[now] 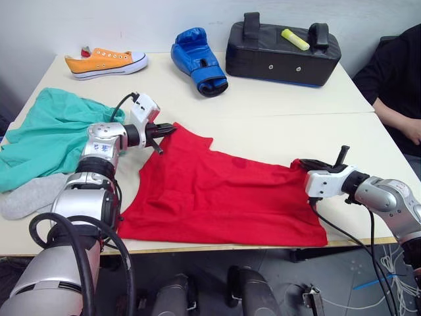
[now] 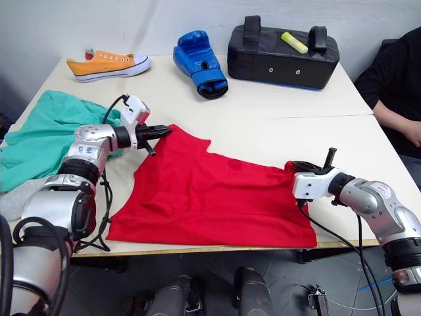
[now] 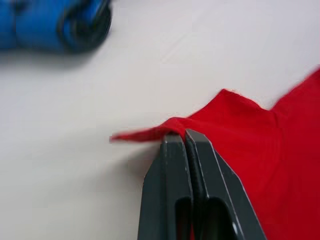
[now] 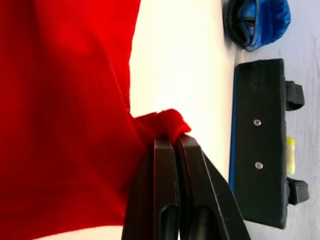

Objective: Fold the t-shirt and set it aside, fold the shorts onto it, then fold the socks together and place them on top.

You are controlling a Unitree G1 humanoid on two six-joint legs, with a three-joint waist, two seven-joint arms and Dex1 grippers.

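Observation:
The red t-shirt (image 1: 217, 194) lies spread across the front of the table. My left gripper (image 1: 166, 130) is shut on the tee's far left corner (image 3: 172, 127), holding it just above the table. At the right edge my right gripper (image 1: 304, 164) is shut on the tee's far right corner (image 4: 167, 125). The teal shorts (image 1: 49, 135) lie crumpled at the table's left side. A grey sock (image 1: 29, 196) rests at the front left, beside my left arm and partly under the shorts.
An orange sneaker (image 1: 105, 62), a blue boxing glove (image 1: 198, 60) and a black strike pad (image 1: 283, 52) with a yellow marker (image 1: 295, 39) on it sit along the back of the table (image 1: 276, 105). A person in black (image 1: 398, 79) sits at the right.

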